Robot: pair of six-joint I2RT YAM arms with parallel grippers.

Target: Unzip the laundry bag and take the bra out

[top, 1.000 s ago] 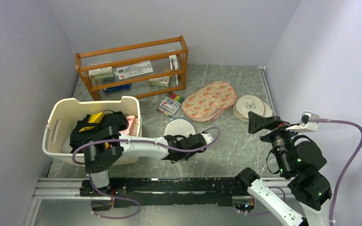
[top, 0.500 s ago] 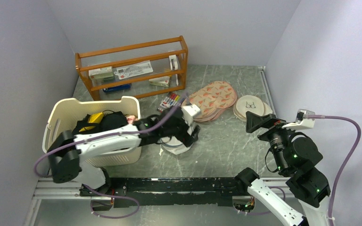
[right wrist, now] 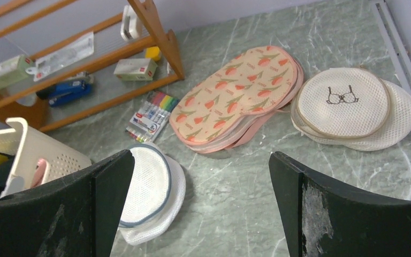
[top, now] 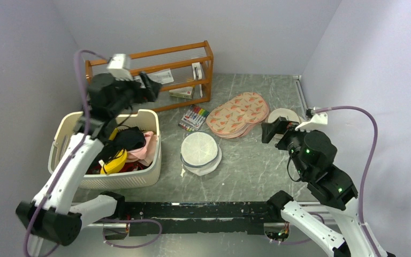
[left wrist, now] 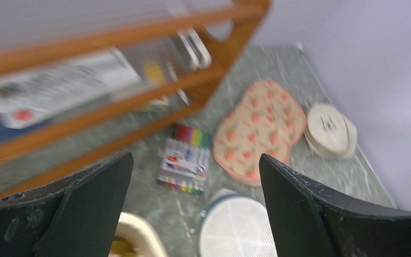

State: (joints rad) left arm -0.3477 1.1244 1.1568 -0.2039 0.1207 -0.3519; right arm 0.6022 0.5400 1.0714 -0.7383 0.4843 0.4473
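The grey stone desk (top: 257, 160) holds a brown wooden rack (top: 150, 55) at the back and a cream plastic basket (top: 123, 179) on the left. A pack of colour pens (top: 193, 118), pink patterned pads (top: 238, 114), cream mesh discs (top: 284, 115) and a round white mesh laundry bag (top: 199, 148) lie on it too.

Location: a robotics lab test cell. Plain lavender panels (top: 16, 64) enclose a grey marble-pattern table (top: 257, 166) at 9, 12 and 3 o'clock; a black mounting rail (top: 203, 210) spans 6 o'clock.
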